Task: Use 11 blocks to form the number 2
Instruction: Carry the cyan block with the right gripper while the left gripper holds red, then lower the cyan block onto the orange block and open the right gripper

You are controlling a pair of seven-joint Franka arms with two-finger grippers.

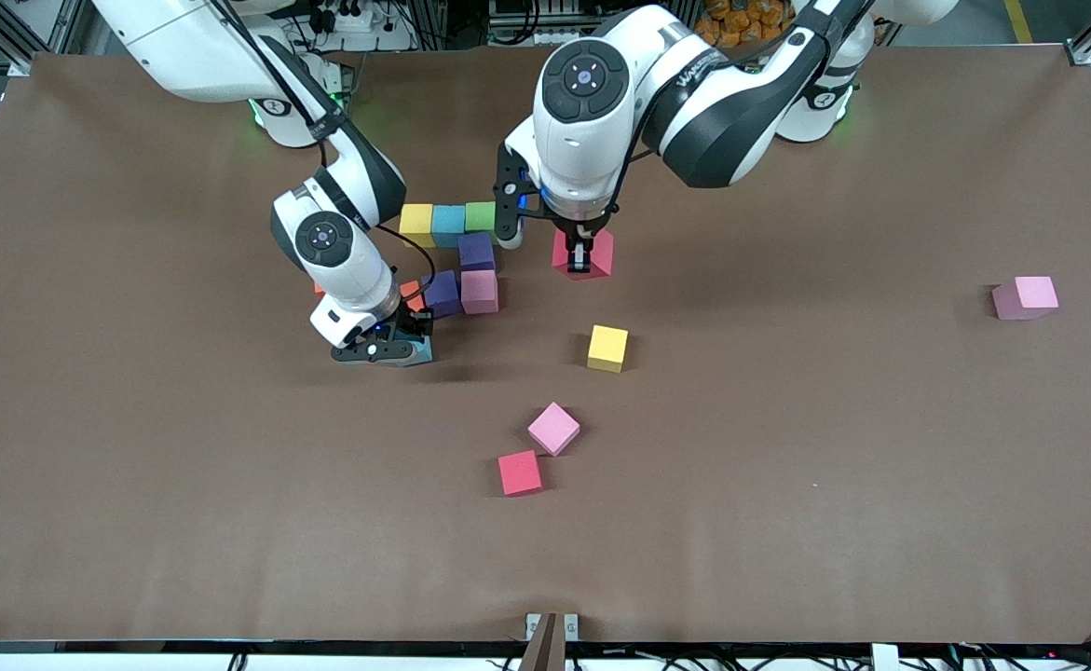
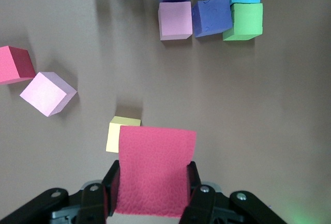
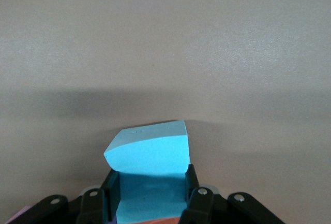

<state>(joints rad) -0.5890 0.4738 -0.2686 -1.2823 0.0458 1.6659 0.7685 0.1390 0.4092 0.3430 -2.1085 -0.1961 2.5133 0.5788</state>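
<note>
The left end effector (image 2: 152,195) pinches a red block (image 2: 155,169); the right end effector (image 3: 150,198) pinches a light-blue block (image 3: 150,154) beside the unfinished number 2 (image 1: 461,256).

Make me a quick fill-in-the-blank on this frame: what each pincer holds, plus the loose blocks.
1. The left pincer is shut on a ____ block.
2. The right pincer is shut on a block coloured ____.
3. Of the loose blocks, the one nearest the front camera is ____.
4. The block alone toward the left arm's end of the table is ____.

Missing words: red; blue; red; pink
</note>
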